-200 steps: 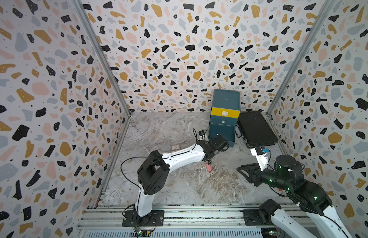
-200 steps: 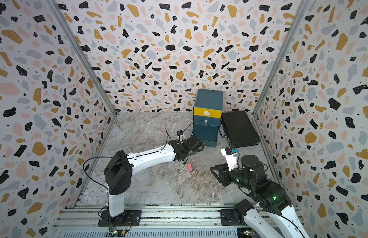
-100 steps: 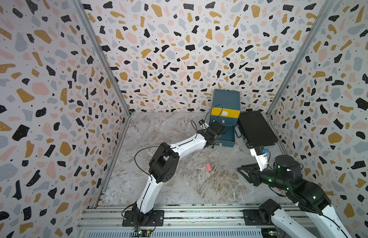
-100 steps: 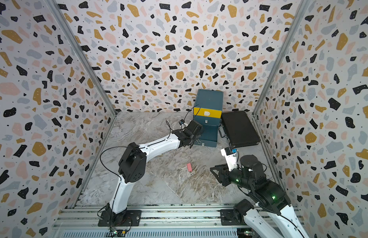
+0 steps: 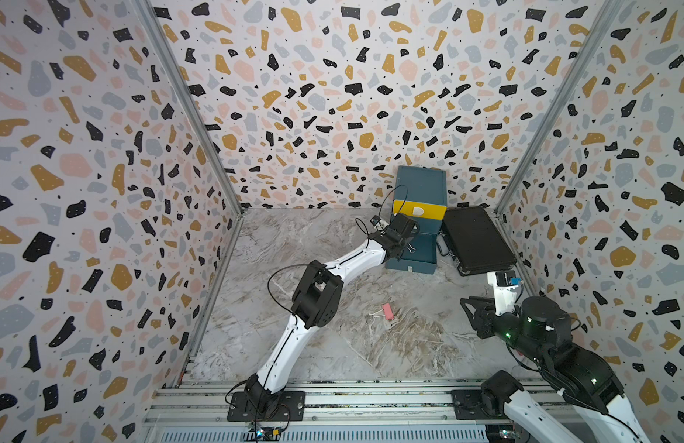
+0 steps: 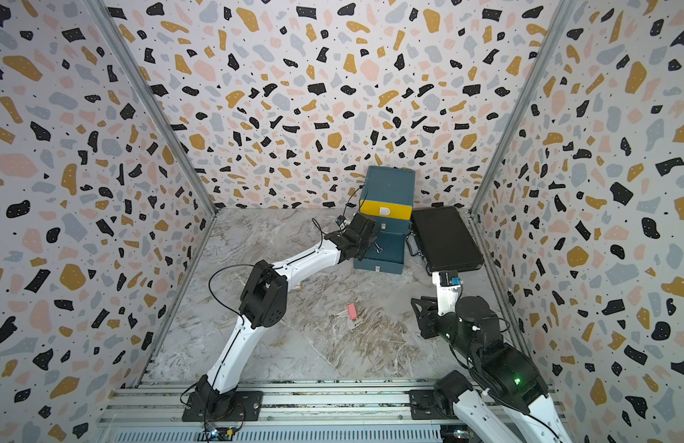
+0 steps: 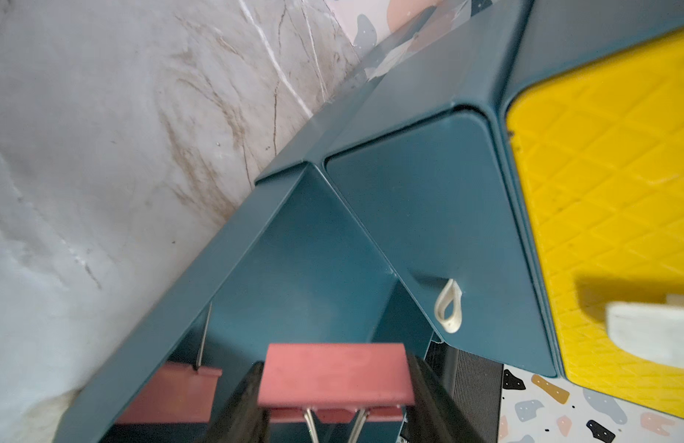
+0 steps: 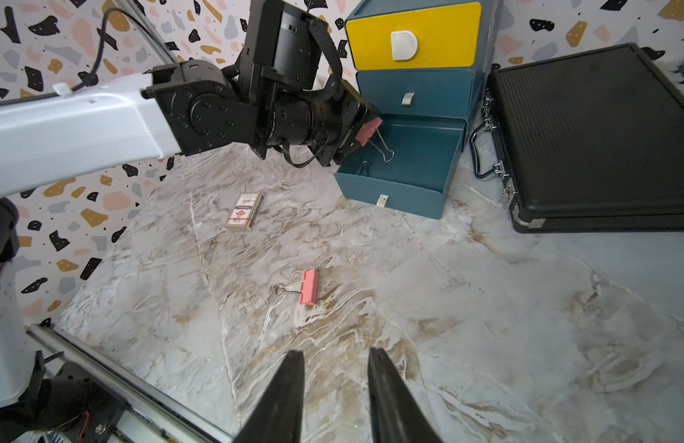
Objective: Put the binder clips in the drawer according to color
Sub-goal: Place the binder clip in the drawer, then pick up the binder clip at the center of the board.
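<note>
Hanging over the open drawer (image 5: 411, 257), your left gripper (image 8: 356, 141) clamps a pink binder clip (image 8: 369, 129) between its fingers. Your right gripper (image 8: 336, 368) has its fingers apart and empty, and the loose pink clip (image 8: 309, 287) lies ahead of them. The card box (image 8: 244, 211) shows whole only in the right wrist view.

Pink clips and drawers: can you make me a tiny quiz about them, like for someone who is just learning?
1. True or false: the left hand holds a pink clip above the open bottom drawer.
2. What colour is the front of the top drawer? A yellow, B pink, C black.
3. Fill in the gap: the other pink clip lies on the ____.
Key: 1 true; 2 A; 3 table.
</note>
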Controlling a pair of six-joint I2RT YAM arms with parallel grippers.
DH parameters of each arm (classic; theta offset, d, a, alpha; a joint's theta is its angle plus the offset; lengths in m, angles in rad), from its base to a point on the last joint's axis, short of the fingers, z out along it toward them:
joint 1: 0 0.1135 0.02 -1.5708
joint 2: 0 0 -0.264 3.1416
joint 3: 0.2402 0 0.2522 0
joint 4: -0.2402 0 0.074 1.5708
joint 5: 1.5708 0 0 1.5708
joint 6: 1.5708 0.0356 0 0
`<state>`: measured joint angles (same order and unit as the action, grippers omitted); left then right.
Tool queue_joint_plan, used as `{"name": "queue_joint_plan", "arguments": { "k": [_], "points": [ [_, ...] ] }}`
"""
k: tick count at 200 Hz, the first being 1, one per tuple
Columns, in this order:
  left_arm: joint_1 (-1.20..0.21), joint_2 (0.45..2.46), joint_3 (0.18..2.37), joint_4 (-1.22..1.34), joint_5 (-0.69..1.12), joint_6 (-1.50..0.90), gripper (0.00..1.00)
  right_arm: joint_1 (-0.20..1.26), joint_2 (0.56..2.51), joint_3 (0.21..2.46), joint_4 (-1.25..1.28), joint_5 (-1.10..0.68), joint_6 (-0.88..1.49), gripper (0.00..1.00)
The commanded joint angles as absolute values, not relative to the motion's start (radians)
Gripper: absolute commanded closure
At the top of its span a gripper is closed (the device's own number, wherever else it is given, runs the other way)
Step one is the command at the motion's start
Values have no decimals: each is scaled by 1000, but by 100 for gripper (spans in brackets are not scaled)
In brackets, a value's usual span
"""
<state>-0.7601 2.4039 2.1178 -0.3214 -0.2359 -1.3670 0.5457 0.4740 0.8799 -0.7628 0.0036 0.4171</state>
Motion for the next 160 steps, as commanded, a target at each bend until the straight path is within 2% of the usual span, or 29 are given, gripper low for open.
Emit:
{"name": "queue_joint_plan", "arguments": {
  "k": [1, 17, 31, 50, 56, 86, 101, 115, 141, 160],
  "points": [
    [-756, 2425, 2147, -312, -209, -1382, 55, 549, 516, 903, -697, 30, 390, 67],
    [-751, 2435, 2161, -306, -184, -1379, 46, 549, 526, 908, -687, 15, 394, 67],
    [-747, 2445, 2178, -308, -155, -1375, 29, 550, 527, 908, -689, 7, 394, 67],
    [-744, 2425, 2164, -312, -127, -1371, 11, 549, 520, 901, -690, -1, 400, 67],
    [-744, 2408, 2148, -310, -124, -1365, 8, 550, 518, 901, -693, -4, 402, 67],
    [-747, 2255, 1992, -285, -169, -1283, 6, 549, 521, 903, -705, -25, 401, 66],
    [-748, 2190, 1964, -361, -168, -1181, 7, 549, 534, 919, -728, -50, 400, 65],
    [-746, 2120, 1911, -389, -125, -1009, 7, 549, 541, 931, -750, -87, 405, 65],
    [-742, 1961, 1674, -294, 43, -663, 9, 549, 545, 947, -787, -163, 411, 64],
    [-737, 1892, 1596, -387, 132, -423, 10, 550, 552, 965, -820, -204, 408, 63]
  ]
}}
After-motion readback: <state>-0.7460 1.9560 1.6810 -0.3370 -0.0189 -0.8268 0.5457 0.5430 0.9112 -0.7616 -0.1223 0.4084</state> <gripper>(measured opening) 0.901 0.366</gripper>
